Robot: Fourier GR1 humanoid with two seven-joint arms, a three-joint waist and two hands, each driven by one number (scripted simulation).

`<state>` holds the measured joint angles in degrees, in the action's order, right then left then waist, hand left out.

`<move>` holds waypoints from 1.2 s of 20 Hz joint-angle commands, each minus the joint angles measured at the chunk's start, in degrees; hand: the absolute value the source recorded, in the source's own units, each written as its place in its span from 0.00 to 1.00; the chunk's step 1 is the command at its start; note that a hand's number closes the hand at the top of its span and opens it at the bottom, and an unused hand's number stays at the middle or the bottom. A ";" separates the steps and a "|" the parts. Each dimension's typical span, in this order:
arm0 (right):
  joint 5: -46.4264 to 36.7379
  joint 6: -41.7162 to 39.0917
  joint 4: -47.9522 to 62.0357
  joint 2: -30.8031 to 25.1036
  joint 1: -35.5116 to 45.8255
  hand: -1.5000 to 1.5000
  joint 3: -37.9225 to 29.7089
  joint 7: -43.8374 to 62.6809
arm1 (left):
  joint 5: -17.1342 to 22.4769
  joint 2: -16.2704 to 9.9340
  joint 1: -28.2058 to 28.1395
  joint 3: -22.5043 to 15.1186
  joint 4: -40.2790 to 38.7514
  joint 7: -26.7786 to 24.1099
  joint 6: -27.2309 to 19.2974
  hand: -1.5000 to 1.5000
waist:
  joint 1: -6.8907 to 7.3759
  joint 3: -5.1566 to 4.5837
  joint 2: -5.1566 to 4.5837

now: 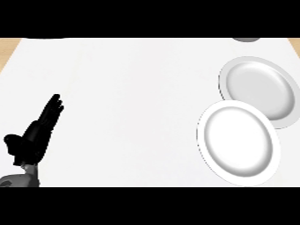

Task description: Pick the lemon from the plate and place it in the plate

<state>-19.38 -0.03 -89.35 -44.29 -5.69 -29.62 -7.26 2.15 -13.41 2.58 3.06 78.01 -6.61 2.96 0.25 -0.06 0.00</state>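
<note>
The white bench [126, 88] carries two plates near its right edge. The grey plate [261, 90] lies farther back, and the white plate [237, 143] lies nearer the front edge, its upper right rim overlapping the grey plate's lower left rim. Both look like ovals with the long axis running from back to front, tilted slightly toward the back left. The dishes of both plates show bare surface only; the lemon shows nowhere in the head view, so which way it points cannot be told.

The left hand [38, 132] stands near the bench's front left corner, its fingers straight and together, pointing toward the back and a little right, thumb out to the left, holding nothing. The right hand does not show
</note>
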 commanded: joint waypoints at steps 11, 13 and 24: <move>-12.25 2.92 12.09 10.49 23.37 1.00 18.51 7.70 | 0.13 -0.06 -1.39 1.17 4.03 2.55 1.43 0.50 | 0.56 0.07 -0.07; -13.76 2.95 14.12 12.40 27.75 1.00 20.66 10.27 | -0.52 -0.25 2.46 1.21 1.20 3.87 1.53 0.50 | 0.41 0.06 -0.13; -16.21 15.48 39.36 20.51 40.93 0.00 16.54 10.32 | -0.48 0.35 2.60 2.40 -0.46 1.08 2.24 0.50 | 0.83 0.09 -0.27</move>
<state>-33.52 11.31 -59.15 -25.41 30.24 -12.40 2.36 0.62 -12.48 4.28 4.42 77.16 -6.31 4.20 0.89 0.02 -0.20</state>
